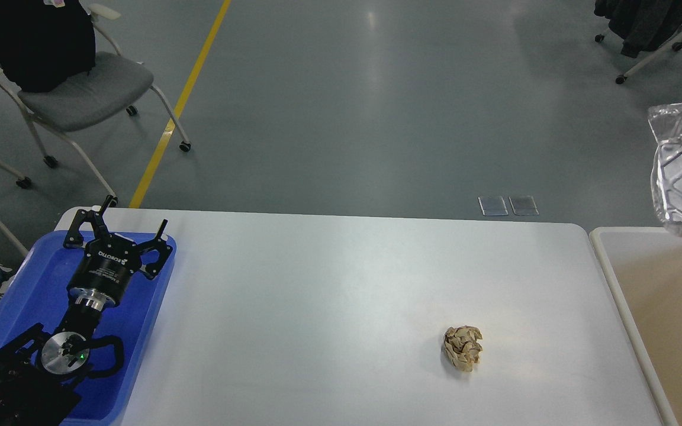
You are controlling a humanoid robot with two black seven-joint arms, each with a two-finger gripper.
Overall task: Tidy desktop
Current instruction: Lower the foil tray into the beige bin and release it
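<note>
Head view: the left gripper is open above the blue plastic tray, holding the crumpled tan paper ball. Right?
Not quite. The head view shows the left gripper open above the blue plastic tray but empty; the crumpled tan paper ball lies on the white desktop, far to the right.

Bright, even overhead light; glare streak on floor (376, 71), soft shadows, pic sharp.

Left tool (134, 223), fingers spread wide
</note>
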